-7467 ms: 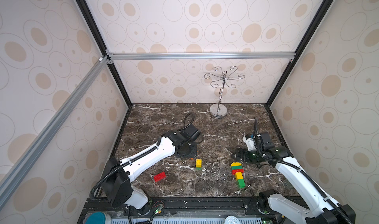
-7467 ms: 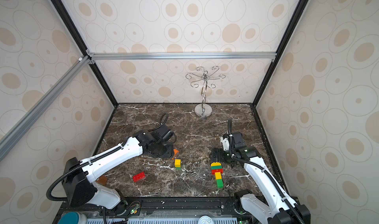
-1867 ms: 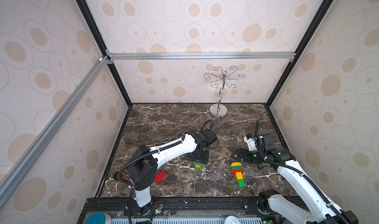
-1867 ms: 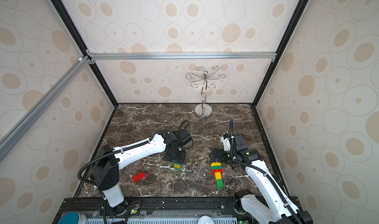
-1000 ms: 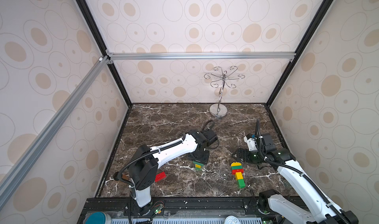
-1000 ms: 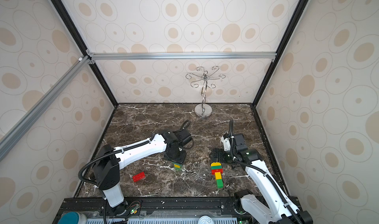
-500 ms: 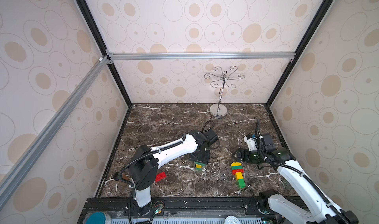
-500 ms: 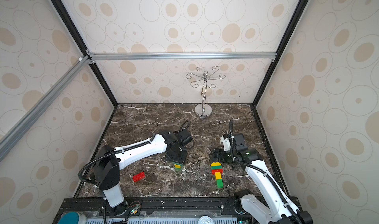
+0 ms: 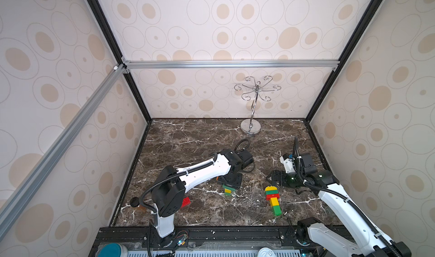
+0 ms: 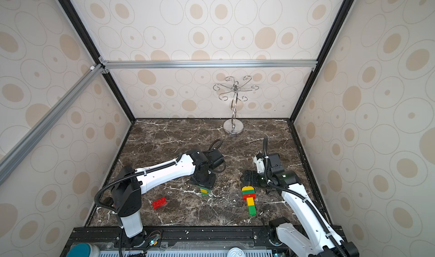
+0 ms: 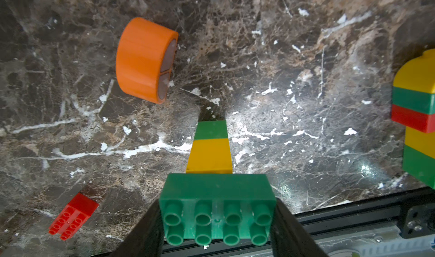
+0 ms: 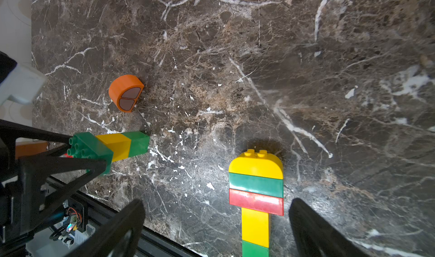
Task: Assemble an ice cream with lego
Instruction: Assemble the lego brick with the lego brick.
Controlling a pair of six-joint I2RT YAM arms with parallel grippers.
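Plastic: gripped green brick, standing stack (image 12: 117, 145), lying stack (image 12: 256, 185), one orange half-round piece (image 12: 126, 92), one red brick (image 11: 74, 217).

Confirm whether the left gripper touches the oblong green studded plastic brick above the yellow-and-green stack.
Touching. In the left wrist view, black fingers of the left gripper press against both short ends of the oblong green brick.

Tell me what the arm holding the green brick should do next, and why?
Probably line up the green brick and press it down: it looks held just above the yellow brick, not yet seated, while the red brick and orange half-round piece lie loose.
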